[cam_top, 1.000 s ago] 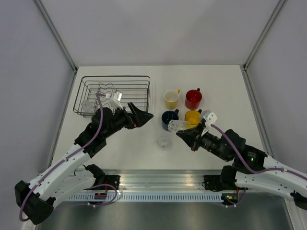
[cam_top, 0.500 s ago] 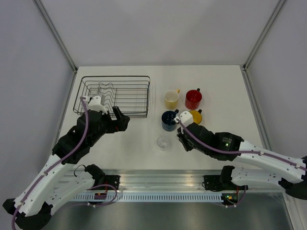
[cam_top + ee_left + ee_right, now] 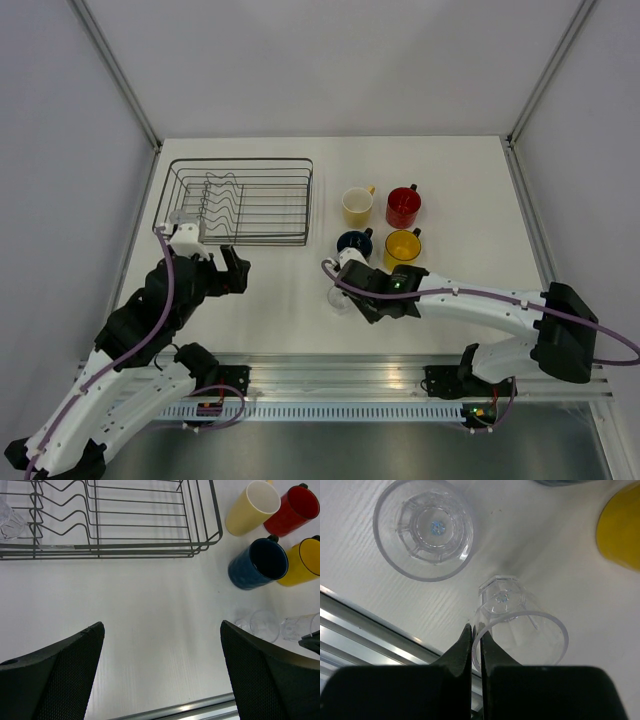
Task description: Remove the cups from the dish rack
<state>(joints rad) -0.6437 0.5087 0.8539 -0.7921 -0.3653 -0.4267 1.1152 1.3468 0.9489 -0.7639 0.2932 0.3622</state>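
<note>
The black wire dish rack (image 3: 238, 200) (image 3: 115, 520) sits at the back left, with one clear tumbler (image 3: 10, 517) in its left end. Right of it stand the cream (image 3: 357, 206), red (image 3: 403, 206), dark blue (image 3: 352, 245) and yellow (image 3: 401, 245) mugs. My right gripper (image 3: 475, 640) (image 3: 355, 290) is shut on the rim wall of a clear tumbler (image 3: 520, 625) (image 3: 297, 627), whose base is at or just above the table. A second tumbler (image 3: 423, 530) (image 3: 340, 298) stands upright beside it. My left gripper (image 3: 162, 650) (image 3: 235, 272) hangs open over bare table in front of the rack.
The metal rail (image 3: 330, 372) runs along the table's near edge, close in front of the two tumblers. The yellow mug (image 3: 620, 535) stands just beyond the held tumbler. Grey walls close in the table on three sides.
My right arm has moved down, lowering the tumbler to beside the standing tumbler. My left arm has pulled back from the rack toward the near left, still open.
</note>
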